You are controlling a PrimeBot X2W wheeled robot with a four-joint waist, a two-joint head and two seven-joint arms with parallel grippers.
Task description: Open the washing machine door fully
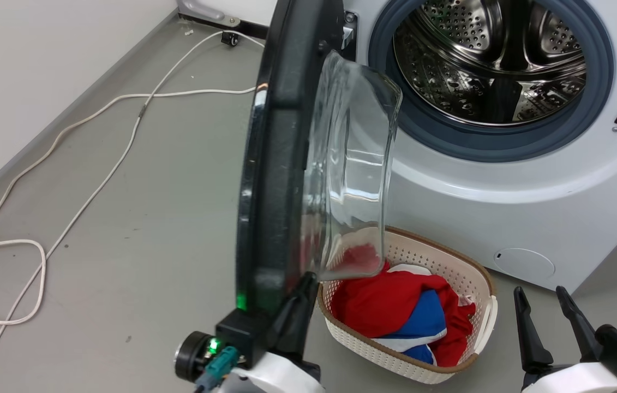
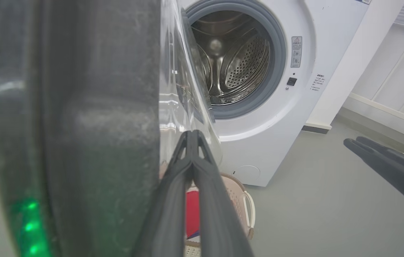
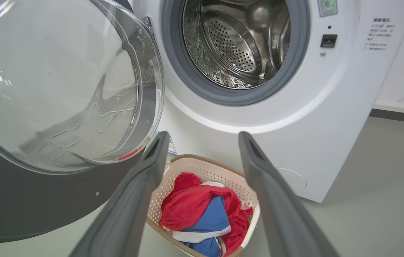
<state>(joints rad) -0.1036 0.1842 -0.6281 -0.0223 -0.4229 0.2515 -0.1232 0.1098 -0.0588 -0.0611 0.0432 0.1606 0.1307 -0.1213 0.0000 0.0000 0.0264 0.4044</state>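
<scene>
Half-open washing machine door (image 1: 273, 164) is pressed by closed, empty left gripper (image 1: 307, 279); right gripper (image 1: 540, 295) spread, empty. Further outward swing required.

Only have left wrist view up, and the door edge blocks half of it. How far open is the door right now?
Observer: Head view has the washing machine door edge-on, standing out roughly square to the machine front, so likely not fully open.
Operator: Anything on its outer side?
Observer: A white cable loops across the floor there.
Operator: Right gripper state?
Observer: Right wrist view shows the right gripper open, holding nothing.
</scene>
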